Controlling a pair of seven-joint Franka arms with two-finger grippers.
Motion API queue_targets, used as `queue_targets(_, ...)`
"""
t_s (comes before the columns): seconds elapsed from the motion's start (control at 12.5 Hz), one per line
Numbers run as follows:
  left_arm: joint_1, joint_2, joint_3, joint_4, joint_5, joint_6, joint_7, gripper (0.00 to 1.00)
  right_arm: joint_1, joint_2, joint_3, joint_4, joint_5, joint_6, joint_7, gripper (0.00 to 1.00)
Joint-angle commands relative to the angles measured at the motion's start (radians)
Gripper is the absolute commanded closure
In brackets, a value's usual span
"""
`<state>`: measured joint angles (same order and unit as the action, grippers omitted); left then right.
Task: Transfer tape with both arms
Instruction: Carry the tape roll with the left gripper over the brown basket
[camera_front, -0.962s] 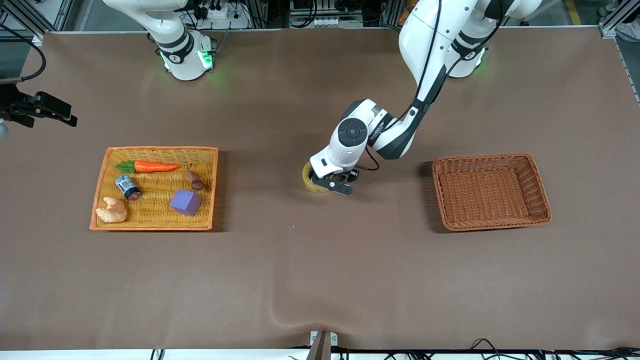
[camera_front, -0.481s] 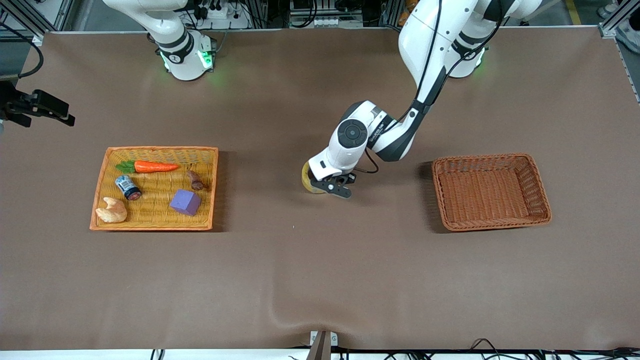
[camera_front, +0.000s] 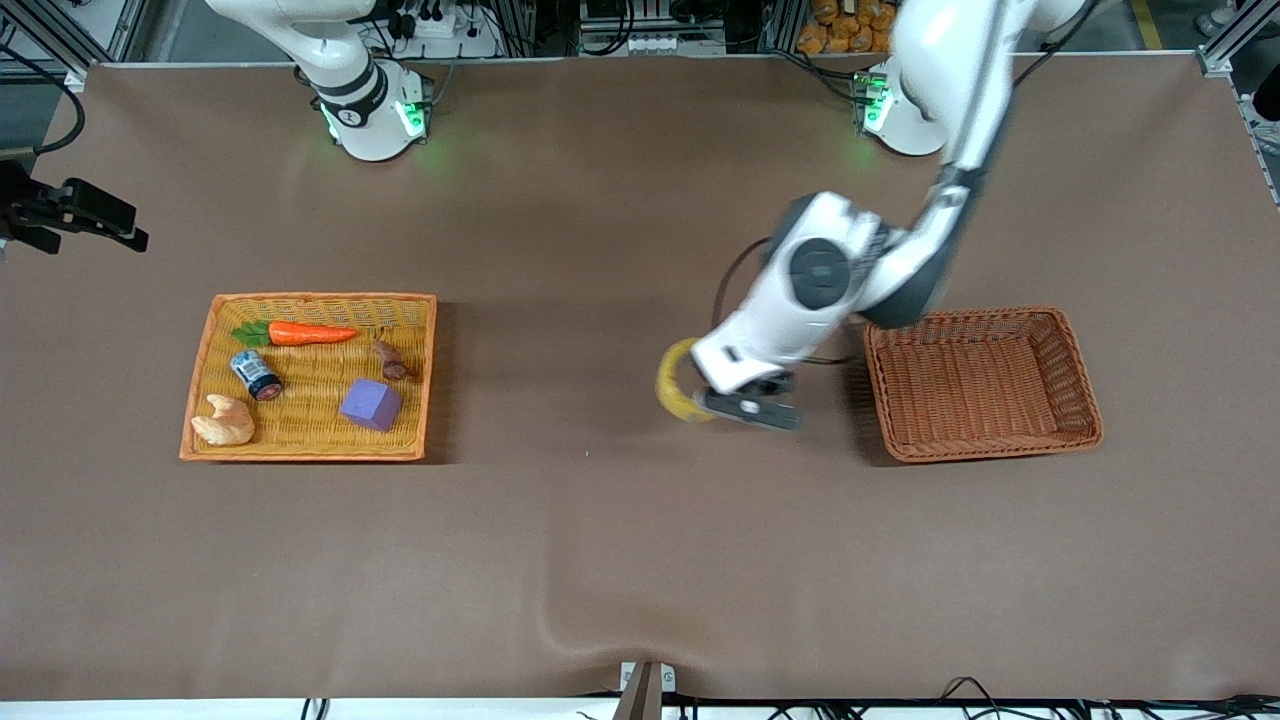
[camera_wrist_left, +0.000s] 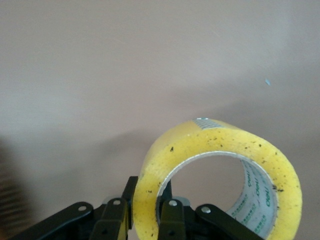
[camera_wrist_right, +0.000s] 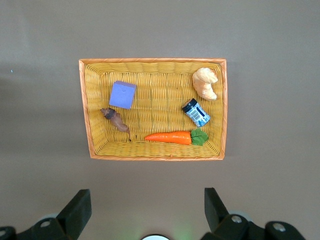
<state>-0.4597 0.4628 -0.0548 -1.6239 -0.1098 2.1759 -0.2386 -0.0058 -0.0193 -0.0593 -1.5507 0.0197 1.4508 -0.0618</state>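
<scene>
Brown cloth-covered table (camera_front: 560, 560) with metal framing and cabling along its 12 o'clock edge in the front view; both green-lit arm bases stand there. The left gripper (camera_front: 738, 402) is in the air over bare cloth beside the empty brown wicker basket (camera_front: 985, 440), at about 9 o'clock of that basket. Its fingers (camera_wrist_left: 170, 220) are clamped on the wall of the tape (camera_front: 676, 382), one finger inside the hole and one outside. The tape (camera_wrist_left: 220, 175) is carried roughly flat, clear of the table; its hole axis runs roughly upright, so the ring's flat faces lie roughly level. The right gripper (camera_wrist_right: 147, 212) waits, jaws wide apart, high over the table beside the yellow wicker tray (camera_wrist_right: 150, 152) at the right arm's end. That tray (camera_front: 310, 450) holds a carrot (camera_front: 300, 333), a small jar (camera_front: 256, 374), a purple block (camera_front: 370, 404), a croissant (camera_front: 224, 421) and a small brown item (camera_front: 392, 361), all lying apart from one another.
</scene>
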Motion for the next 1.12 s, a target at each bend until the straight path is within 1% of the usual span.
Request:
queue_targets(0.0,0.137,-0.101,-0.017,-0.045,0.021,-0.108,0.057,1.0,-0.003,0.013,0.003,0.029,0.002,-0.02,0.013,0.0)
queue_targets(0.16,0.255,-0.122,-0.017,-0.054,0.021,-0.157,0.151,1.0,-0.002,0.013,0.003,0.028,0.002,-0.021,0.014,0.0)
queue_targets(0.32,0.373,-0.136,-0.017,-0.089,0.021,-0.159,0.281,1.0,-0.002,0.013,0.003,0.027,0.002,-0.021,0.014,0.0)
queue_targets(0.48,0.456,-0.133,-0.016,-0.116,0.025,-0.159,0.382,1.0,-0.003,0.013,0.003,0.029,0.002,-0.021,0.014,0.0)
queue_targets(0.56,0.482,-0.124,-0.016,-0.119,0.045,-0.157,0.387,1.0,-0.003,0.013,0.003,0.029,0.002,-0.021,0.014,0.0)
queue_targets(0.72,0.501,-0.107,-0.016,-0.129,0.107,-0.145,0.387,1.0,0.0,0.015,0.003,0.027,0.003,-0.02,0.014,0.0)
queue_targets(0.88,0.519,-0.09,-0.016,-0.16,0.107,-0.114,0.38,1.0,0.003,0.015,0.004,0.029,0.003,-0.02,0.014,0.0)
queue_targets(1.04,0.527,-0.081,-0.016,-0.22,0.108,-0.046,0.374,1.0,0.001,0.013,0.004,0.029,0.003,-0.02,0.014,0.0)
